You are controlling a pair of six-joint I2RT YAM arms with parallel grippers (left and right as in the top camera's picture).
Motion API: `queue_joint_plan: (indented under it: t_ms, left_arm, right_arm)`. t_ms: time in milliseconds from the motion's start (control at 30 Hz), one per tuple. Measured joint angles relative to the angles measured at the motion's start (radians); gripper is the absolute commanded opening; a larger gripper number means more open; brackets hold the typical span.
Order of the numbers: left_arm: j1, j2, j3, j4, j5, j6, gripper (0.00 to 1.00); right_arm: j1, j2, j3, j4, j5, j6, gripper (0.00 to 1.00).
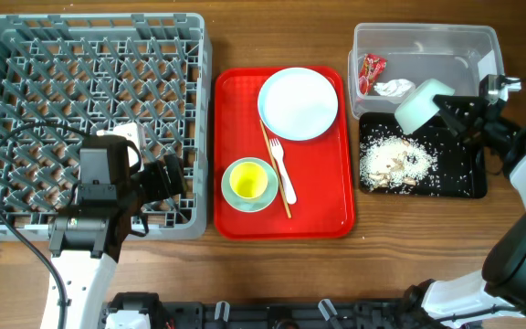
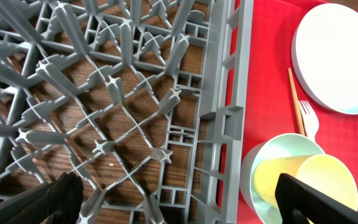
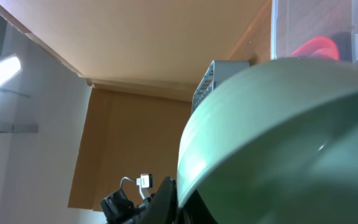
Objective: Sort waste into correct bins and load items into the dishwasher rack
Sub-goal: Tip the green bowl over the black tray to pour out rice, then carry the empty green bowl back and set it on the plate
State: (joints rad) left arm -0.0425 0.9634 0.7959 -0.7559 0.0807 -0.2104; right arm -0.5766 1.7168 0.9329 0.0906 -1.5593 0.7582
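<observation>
crumb-emptying looks nearly done: right gripper (image 1: 455,111) clenched on the tilted bowl (image 1: 423,103) above a corner of the black tray (image 1: 468,183), crumbs (image 1: 395,163) heaped inside it; left gripper (image 1: 167,175) released, far from that tray over the dishwasher rack (image 1: 26,55); next, likely carry the bowl there

The rack (image 1: 94,55) was set leftmost; plate (image 1: 298,102), fork (image 1: 279,164) and a cup (image 1: 247,182) inside a bowl (image 1: 249,207) were laid on the serving tray (image 1: 322,206) midway; rightmost, the tub (image 1: 427,46) was placed behind the shallow tray (image 1: 455,178).
</observation>
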Motion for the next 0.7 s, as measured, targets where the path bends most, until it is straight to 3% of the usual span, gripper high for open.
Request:
queue_joint_plan:
  t_ms: [167,433,567,700]
  left_arm:
    - [0.0,0.0,0.0,0.0,0.0,0.0,1.0]
    - [0.0,0.0,0.0,-0.005,0.0,0.0,1.0]
    - [0.0,0.0,0.0,-0.005,0.0,0.0,1.0]
    - [0.0,0.0,0.0,-0.005,0.0,0.0,1.0]
  right_arm:
    - [0.049,0.0,0.0,-0.043,0.035,0.024,0.05]
    - [0.256,-0.026,0.002,-0.327,0.301,-0.029,0.05]
    - [0.402,-0.179,0.035,-0.556,0.557,-0.171,0.05]
    - [0.601,-0.364,0.093,-0.572,0.814,-0.256,0.05]
